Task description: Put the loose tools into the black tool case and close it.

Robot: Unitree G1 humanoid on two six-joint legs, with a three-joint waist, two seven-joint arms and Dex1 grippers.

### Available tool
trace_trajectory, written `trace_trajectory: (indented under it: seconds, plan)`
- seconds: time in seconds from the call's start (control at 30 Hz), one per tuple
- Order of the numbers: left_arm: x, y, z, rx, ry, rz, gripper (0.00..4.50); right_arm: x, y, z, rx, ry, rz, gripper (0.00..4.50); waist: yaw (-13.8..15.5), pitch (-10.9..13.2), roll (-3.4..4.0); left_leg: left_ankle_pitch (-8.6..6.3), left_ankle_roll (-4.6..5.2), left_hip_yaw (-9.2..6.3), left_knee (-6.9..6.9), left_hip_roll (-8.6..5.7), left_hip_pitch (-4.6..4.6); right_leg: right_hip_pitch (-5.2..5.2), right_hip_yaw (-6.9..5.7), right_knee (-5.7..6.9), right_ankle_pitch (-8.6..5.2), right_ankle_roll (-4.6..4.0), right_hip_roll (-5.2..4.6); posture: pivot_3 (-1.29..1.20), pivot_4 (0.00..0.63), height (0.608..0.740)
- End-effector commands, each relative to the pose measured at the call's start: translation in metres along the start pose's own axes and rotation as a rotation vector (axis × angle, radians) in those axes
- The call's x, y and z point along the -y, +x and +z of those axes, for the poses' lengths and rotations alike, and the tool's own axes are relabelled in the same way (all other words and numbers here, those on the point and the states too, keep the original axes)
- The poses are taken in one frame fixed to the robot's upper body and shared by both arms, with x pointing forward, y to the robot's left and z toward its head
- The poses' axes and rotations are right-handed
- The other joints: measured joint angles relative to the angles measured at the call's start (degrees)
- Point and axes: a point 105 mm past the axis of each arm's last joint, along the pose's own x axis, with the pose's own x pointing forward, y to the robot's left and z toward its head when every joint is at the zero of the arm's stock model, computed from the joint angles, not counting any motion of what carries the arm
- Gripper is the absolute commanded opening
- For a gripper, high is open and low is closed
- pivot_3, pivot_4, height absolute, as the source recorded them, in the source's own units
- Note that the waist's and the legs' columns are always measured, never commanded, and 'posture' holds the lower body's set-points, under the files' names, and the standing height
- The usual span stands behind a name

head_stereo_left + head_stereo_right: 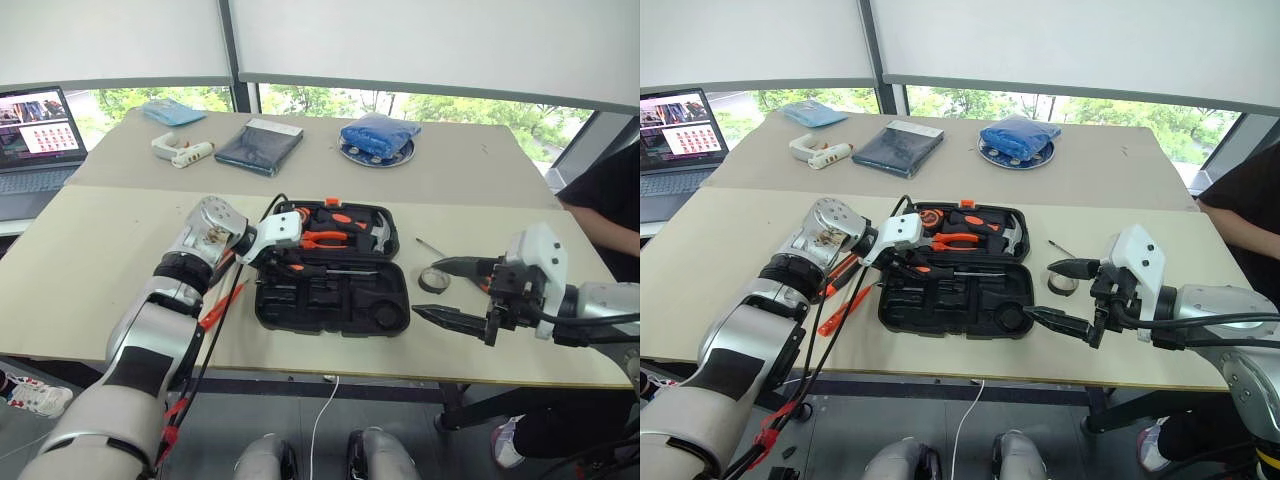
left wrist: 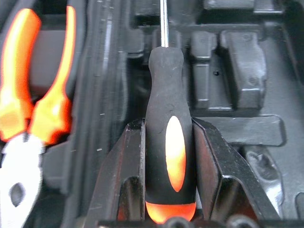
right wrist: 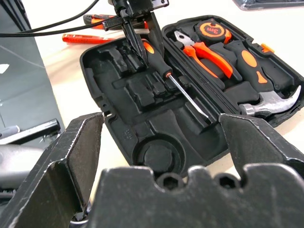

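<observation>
You're lowering a screwdriver (image 2: 171, 156), pinched btwn your left gripper (image 2: 169, 164) fingers, into the open case (image 1: 335, 300); right gripper (image 1: 452, 291) fingers spread, idle. Next: seat it in its slot, let go.

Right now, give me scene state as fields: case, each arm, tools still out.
case: black tool case open flat on the table, lid half holding pliers, hammer and tape measure
left gripper: fingers shut on a screwdriver, held over the case's recesses
right gripper: open, nothing held, beside the case's right end
still out: tape roll and a slim tool right of the case; orange tools left of it
</observation>
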Motion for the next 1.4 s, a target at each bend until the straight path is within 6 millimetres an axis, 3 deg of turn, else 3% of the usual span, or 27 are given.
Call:
trace_trajectory:
  seconds: [0.03, 0.1, 0.13, 0.43, 0.6, 0.63, 1.0, 1.3, 1.4]
  plan:
    - [-0.007, -0.009, 0.013, 0.011, 0.047, 0.018, 0.90, 0.000, -0.004, 0.010, 0.040, -0.039, -0.024, 4.50, 0.0, 0.0, 0.00, 0.00, 0.01, 0.00, 0.00, 0.00, 0.00, 0.00, 0.00, -0.01, 0.00, 0.00, 0.00, 0.00, 0.150, 0.718]
    - [-0.009, -0.012, 0.015, 0.012, 0.048, 0.017, 0.90, -0.001, -0.003, 0.010, 0.044, -0.039, -0.024, 4.50, 0.0, 0.0, 0.00, -0.01, 0.01, 0.00, 0.00, 0.00, -0.01, 0.00, 0.00, -0.01, 0.00, 0.00, 0.00, 0.00, 0.150, 0.718]
    - [-0.009, -0.013, 0.016, 0.014, 0.051, 0.018, 1.40, -0.001, -0.003, 0.010, 0.049, -0.037, -0.023, 4.50, 0.0, 0.0, 0.00, -0.01, 0.01, 0.00, 0.00, 0.00, -0.01, 0.00, -0.01, -0.01, 0.00, 0.00, 0.00, 0.00, 0.150, 0.718]
    - [-0.010, -0.014, 0.025, 0.039, 0.081, 0.020, 4.49, -0.002, -0.001, 0.011, 0.068, -0.035, -0.020, 4.50, 0.0, 0.0, 0.00, -0.01, 0.02, 0.00, 0.00, -0.01, -0.01, 0.00, -0.01, -0.01, 0.00, 0.00, 0.00, 0.00, 0.150, 0.718]
    - [-0.011, -0.014, 0.034, 0.094, 0.071, 0.015, 4.49, -0.002, -0.001, 0.011, 0.072, -0.033, -0.023, 4.50, 0.0, 0.0, 0.00, -0.01, 0.02, 0.00, 0.00, -0.01, -0.01, 0.00, -0.01, -0.01, 0.00, 0.00, 0.01, 0.00, 0.150, 0.718]
    - [-0.011, -0.014, 0.035, 0.099, 0.072, 0.013, 3.93, -0.002, -0.001, 0.011, 0.073, -0.032, -0.024, 4.50, 0.0, 0.0, 0.00, -0.01, 0.02, 0.00, 0.00, -0.01, -0.01, 0.00, -0.01, -0.01, 0.00, 0.00, 0.01, 0.00, 0.150, 0.718]
    - [-0.002, 0.008, 0.021, 0.065, 0.081, -0.007, 0.02, 0.000, -0.002, 0.010, 0.077, -0.024, -0.037, 4.50, 0.0, 0.0, 0.00, -0.01, 0.03, 0.00, 0.01, -0.02, 0.00, 0.01, 0.00, -0.01, 0.01, 0.01, 0.01, 0.00, 0.150, 0.718]
    - [0.012, 0.029, -0.008, -0.069, 0.149, -0.039, 0.02, 0.005, -0.001, 0.006, 0.089, -0.002, -0.073, 4.50, 0.0, 0.0, 0.00, -0.02, 0.04, -0.01, 0.02, -0.02, 0.13, 0.15, 0.02, -0.02, 0.08, -0.03, 0.00, 0.00, 0.150, 0.718]
    - [-0.001, 0.019, -0.005, -0.044, 0.119, 0.062, 0.02, 0.011, -0.007, 0.000, 0.059, -0.005, -0.123, 4.50, 0.1, 0.0, 0.01, -0.09, 0.15, -0.01, 0.02, -0.02, 0.19, 0.20, 0.02, -0.01, 0.04, 0.10, -0.06, 0.00, 0.150, 0.718]
